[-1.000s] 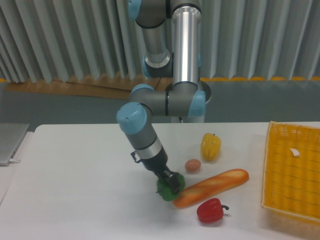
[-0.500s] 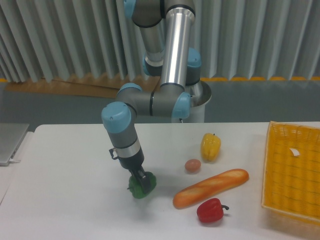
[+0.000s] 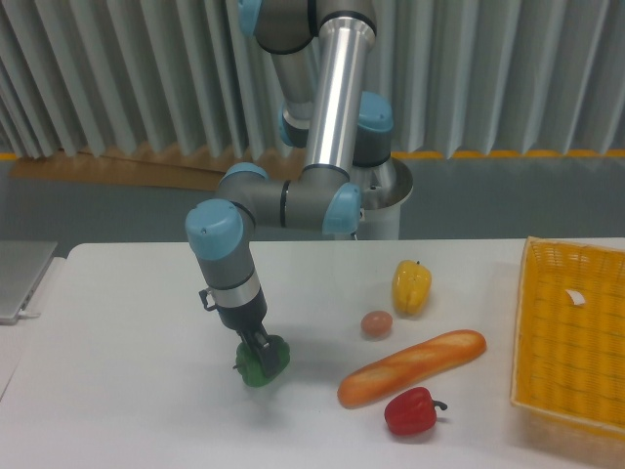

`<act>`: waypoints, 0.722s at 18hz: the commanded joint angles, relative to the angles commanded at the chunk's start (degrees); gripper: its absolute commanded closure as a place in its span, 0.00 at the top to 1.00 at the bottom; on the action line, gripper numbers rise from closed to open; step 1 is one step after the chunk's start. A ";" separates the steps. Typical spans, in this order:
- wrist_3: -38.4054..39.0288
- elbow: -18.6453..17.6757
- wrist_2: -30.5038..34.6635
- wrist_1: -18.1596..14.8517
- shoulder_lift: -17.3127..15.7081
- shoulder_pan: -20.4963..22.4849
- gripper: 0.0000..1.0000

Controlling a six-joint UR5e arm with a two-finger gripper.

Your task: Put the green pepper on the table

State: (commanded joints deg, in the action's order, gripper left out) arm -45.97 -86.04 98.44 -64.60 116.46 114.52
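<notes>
In the gripper (image 3: 262,354), green pepper (image 3: 260,363), stem leftward.

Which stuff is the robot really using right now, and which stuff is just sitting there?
Using:
green pepper, held in the gripper
table, where it goes

Just sitting there:
yellow pepper
red pepper
bread loaf
small brown egg-shaped thing
yellow basket

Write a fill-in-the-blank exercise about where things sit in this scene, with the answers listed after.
1. The gripper is closed on the ____ pepper.
2. The baguette lies between the egg and the ____ pepper.
3. The wicker basket sits at the table's ____ edge in the picture.
4. The yellow pepper stands ____ the basket.

Answers: green; red; right; outside
</notes>
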 joint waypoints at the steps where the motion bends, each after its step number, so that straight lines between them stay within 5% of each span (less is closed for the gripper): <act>1: -0.09 0.00 0.00 0.00 0.00 0.00 1.00; 8: -2.36 0.88 0.09 -0.09 -2.10 2.18 1.00; 13: -17.73 0.00 -0.44 -4.73 -7.37 10.09 1.00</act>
State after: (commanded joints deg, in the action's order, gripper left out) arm -63.70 -86.05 98.00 -69.33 109.08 124.61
